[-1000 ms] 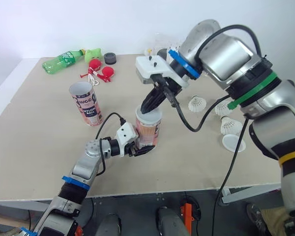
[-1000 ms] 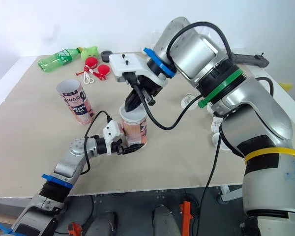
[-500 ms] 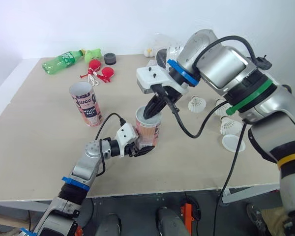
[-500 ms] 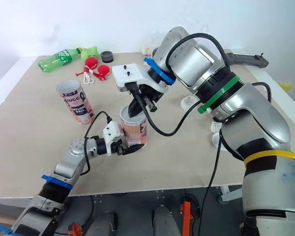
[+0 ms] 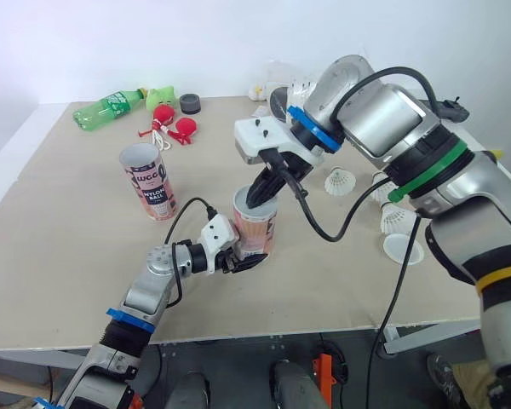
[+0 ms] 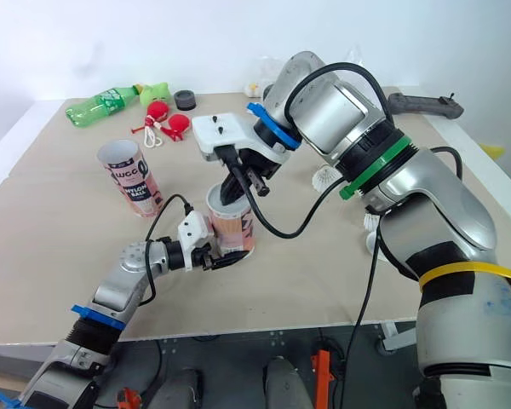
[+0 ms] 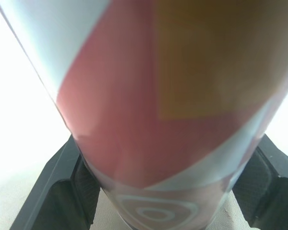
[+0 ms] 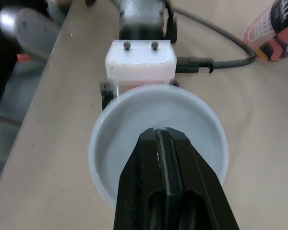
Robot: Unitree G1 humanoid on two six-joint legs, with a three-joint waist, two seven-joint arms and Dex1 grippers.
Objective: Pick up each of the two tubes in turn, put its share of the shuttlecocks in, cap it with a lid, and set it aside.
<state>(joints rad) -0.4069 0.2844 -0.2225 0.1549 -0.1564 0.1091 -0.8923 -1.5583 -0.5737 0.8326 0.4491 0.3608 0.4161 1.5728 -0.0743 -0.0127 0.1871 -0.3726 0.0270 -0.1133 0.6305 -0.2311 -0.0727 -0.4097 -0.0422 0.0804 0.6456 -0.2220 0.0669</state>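
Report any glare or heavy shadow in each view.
Left wrist view: the table beside the tube is washed out to white on both sides. Right wrist view: even light, the tube's rim plain beyond the right gripper. Eye views: soft light, only faint shadows on the table, no glare.

We see the right arm's black fingers [image 5: 261,187] have dipped lower, tips now on the white lid of the pink-and-white cardboard tube [image 5: 259,232].
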